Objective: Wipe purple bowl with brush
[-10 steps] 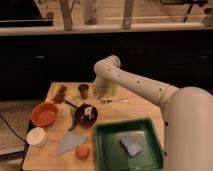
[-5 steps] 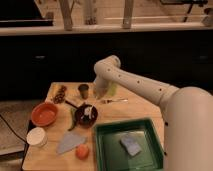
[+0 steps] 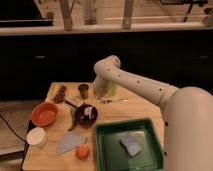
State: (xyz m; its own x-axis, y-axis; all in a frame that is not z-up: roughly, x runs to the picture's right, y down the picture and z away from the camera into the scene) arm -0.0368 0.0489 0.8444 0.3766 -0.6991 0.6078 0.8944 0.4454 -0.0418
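The purple bowl [image 3: 86,116] sits left of the table's middle. The brush [image 3: 88,113] lies in it, whitish head over the bowl, thin dark handle pointing up-left over the rim. My white arm comes in from the right and bends down over the back of the table. My gripper [image 3: 100,94] hangs just behind and to the right of the bowl, beside a small dark cup [image 3: 83,90]. It is apart from the brush and holds nothing that I can see.
An orange bowl [image 3: 44,113] and a white cup [image 3: 36,136] stand at the left. A grey cloth [image 3: 70,142] and an orange fruit [image 3: 82,151] lie in front. A green tray [image 3: 107,150] holds a sponge [image 3: 131,145]. A silver fork [image 3: 115,100] lies behind.
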